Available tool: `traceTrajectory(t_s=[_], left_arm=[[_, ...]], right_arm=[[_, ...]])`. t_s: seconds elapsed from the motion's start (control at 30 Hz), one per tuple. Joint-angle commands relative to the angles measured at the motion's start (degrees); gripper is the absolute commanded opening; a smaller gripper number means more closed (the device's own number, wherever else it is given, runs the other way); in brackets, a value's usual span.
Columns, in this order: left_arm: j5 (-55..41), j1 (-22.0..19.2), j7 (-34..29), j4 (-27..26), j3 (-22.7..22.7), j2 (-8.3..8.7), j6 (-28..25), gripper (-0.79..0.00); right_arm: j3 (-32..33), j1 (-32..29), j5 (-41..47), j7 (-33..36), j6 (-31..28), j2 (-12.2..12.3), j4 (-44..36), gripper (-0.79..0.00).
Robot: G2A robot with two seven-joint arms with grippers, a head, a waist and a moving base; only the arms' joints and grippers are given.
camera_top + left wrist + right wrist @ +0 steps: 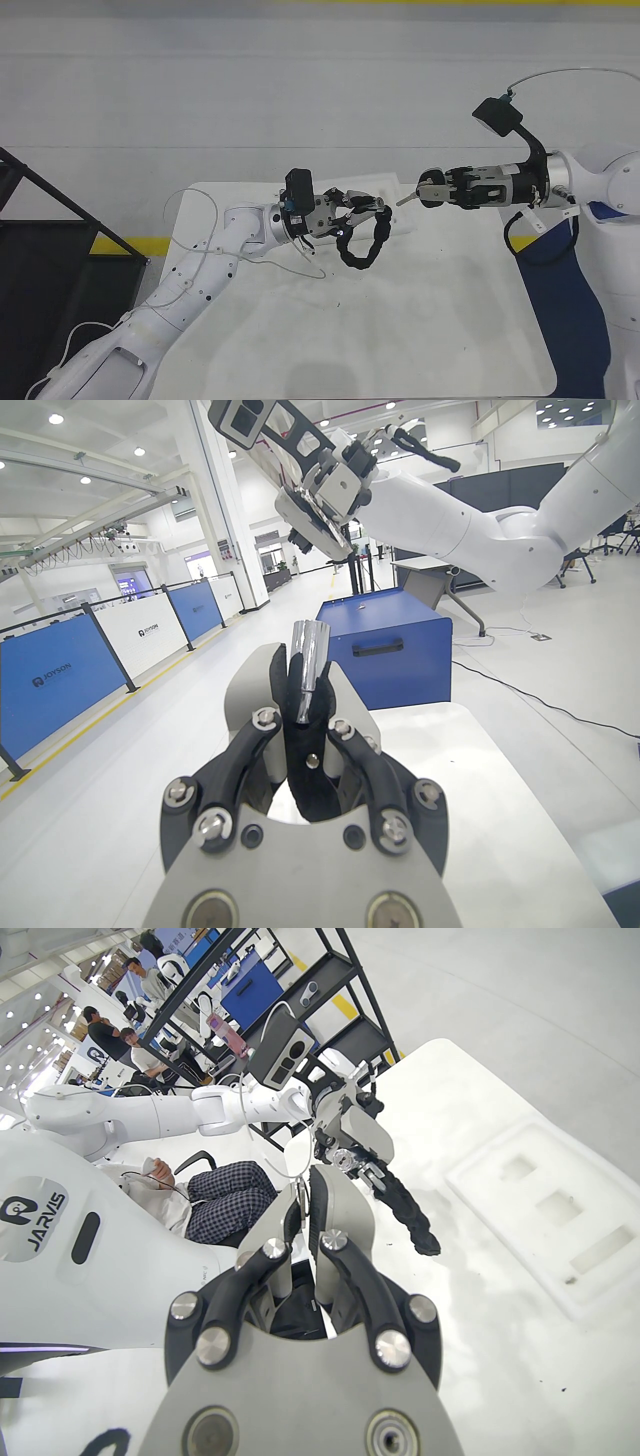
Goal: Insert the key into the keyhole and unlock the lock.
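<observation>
Over the tabletop (450,320), top view, we see the left jaws pinching the lock (378,232), with the key (405,199) near its 2 o'clock, pinched in the right jaws. Left wrist: jaws pressed onto the lock (311,650). Right wrist: jaws clamping the key (300,1190), lock (407,1220) near.

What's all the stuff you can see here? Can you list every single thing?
lock: 1, shiny silver, held in the left tool above the table
chain: 1, black, hanging from the lock
key: 1, silver, held in the right tool, pointing at the lock, apart from it
foam tray: 1, white, on the table, three pockets
table: 1, white
cabinet: 1, blue, beside the table
rack: 1, black, on the floor beside the table
left tool: 1, grey and black, shut on the lock
right tool: 1, grey and black, shut on the key
</observation>
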Motion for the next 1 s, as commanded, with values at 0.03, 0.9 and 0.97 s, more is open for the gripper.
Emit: traceTrajectory(t_s=[0.03, 0.9, 0.97], left_arm=[[0.0, 0.0, 0.0, 0.0, 0.0, 0.0, 0.0, -0.785], [7.49, 0.24, 12.53, 6.82, 6.51, -4.17, 10.52, -0.785], [9.07, 0.08, 15.36, 8.34, 7.54, -4.77, 11.48, -0.785]], right_arm=[[0.0, 0.0, 0.0, 0.0, 0.0, 0.0, 0.0, -0.785], [3.14, -4.68, -9.09, 3.96, 13.99, 2.71, -12.48, -0.785], [3.74, -5.61, -10.97, 3.96, 15.86, 3.13, -13.57, -0.785]])
